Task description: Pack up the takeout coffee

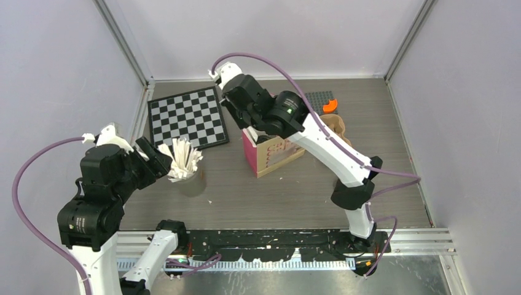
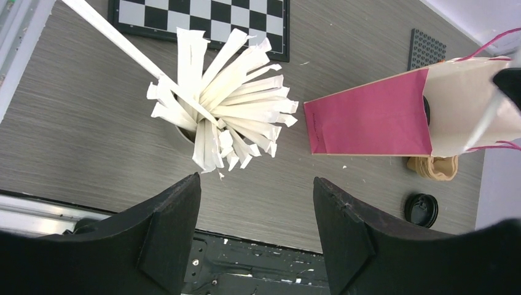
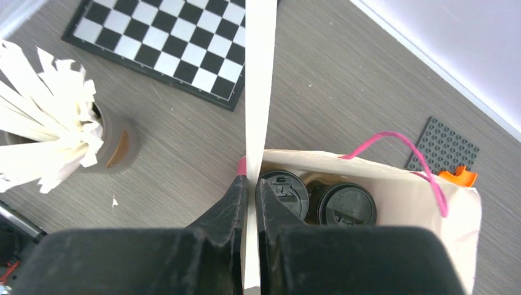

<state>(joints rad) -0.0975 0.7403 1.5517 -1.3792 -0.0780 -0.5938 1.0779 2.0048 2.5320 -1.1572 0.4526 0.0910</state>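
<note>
The two takeout coffee cups stand side by side inside a paper bag (image 3: 399,184) with a pink side; only their black lids (image 3: 284,192) (image 3: 342,204) show. My right gripper (image 3: 252,181) hovers over the bag's left edge, shut on a long white paper-wrapped stick (image 3: 258,74) that runs up out of the view. My left gripper (image 2: 257,184) is open with nothing between its fingers, above the table just short of a grey cup of white sticks (image 2: 227,104). In the top view the left gripper (image 1: 161,161) is beside that cup (image 1: 184,166).
A chessboard (image 1: 187,117) lies at the back left. A grey studded plate with an orange piece (image 1: 322,101) is at the back right. A brown cardboard carrier (image 2: 433,167) sits to the right of the bag (image 1: 273,157), and a loose black lid (image 2: 421,210) lies near it.
</note>
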